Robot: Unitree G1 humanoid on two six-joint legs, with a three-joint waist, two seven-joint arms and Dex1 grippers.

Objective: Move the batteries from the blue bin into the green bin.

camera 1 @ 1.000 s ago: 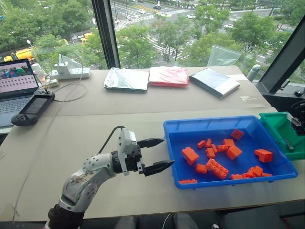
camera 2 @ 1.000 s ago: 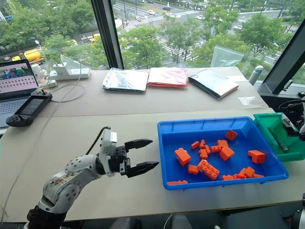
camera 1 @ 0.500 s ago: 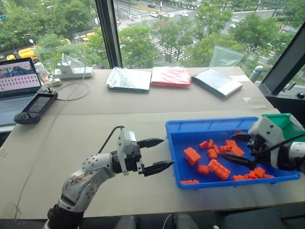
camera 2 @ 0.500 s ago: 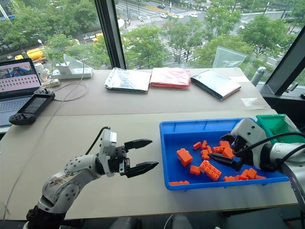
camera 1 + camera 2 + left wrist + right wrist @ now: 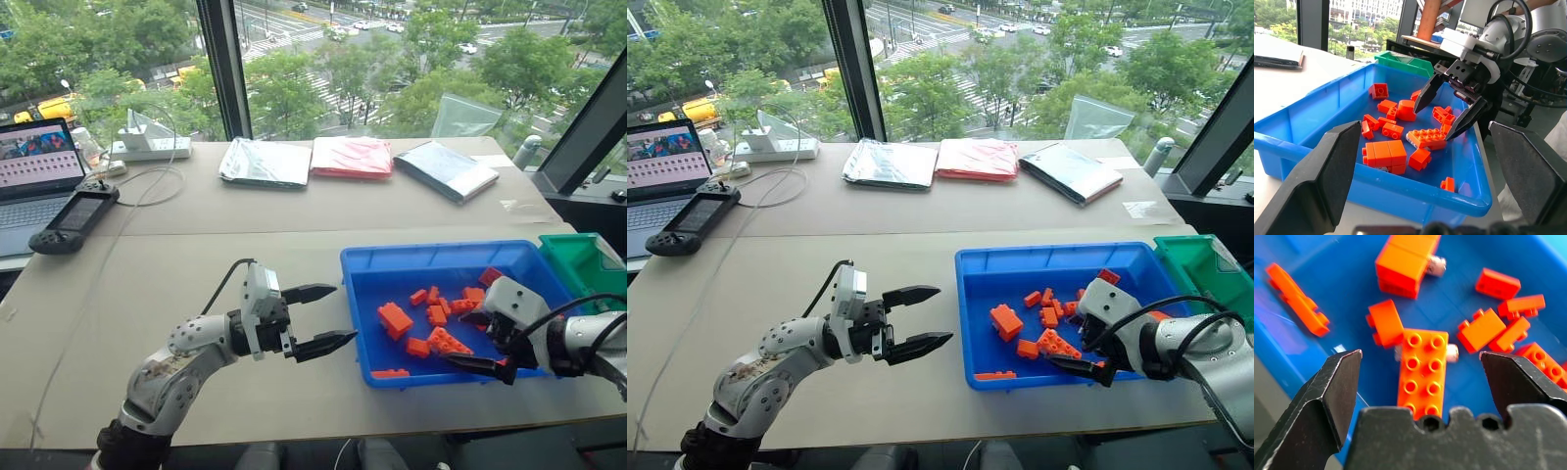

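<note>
On the near right part of the beige table [image 5: 196, 255], the blue bin [image 5: 392, 259] is seen lying with its long side toward the robot, and the green bin [image 5: 578, 259] is set just beside its far right corner. Orange toy bricks [image 5: 394, 319] are scattered over the blue floor. In the right wrist view, whitish-silver ends are made out under the bricks: one battery [image 5: 1452, 352] is glimpsed jutting from beneath a long studded brick [image 5: 1422, 372], and a second battery [image 5: 1437, 265] is seen against a large orange block [image 5: 1405, 264]; most of each is hidden. The right gripper [image 5: 480, 341] is held over the front right part of the blue bin, pointed down and toward the robot's left, its two black fingers spread wide with nothing between them; in the left wrist view its fingertips [image 5: 1422, 100] are seen straddling the studded brick from above, though contact cannot be judged. The left gripper [image 5: 328, 315] is held level above the bare table just left of the blue bin, pointed toward the bin's left wall, its fingers also parted and empty. At the far edge by the window, a silver pouch [image 5: 263, 162], a red pouch [image 5: 351, 157] and a dark pouch [image 5: 446, 168] are laid in a row. At the far left, a laptop [image 5: 34, 171], a black handheld controller [image 5: 71, 220] and a white power strip [image 5: 147, 149] with its cable are found.
</note>
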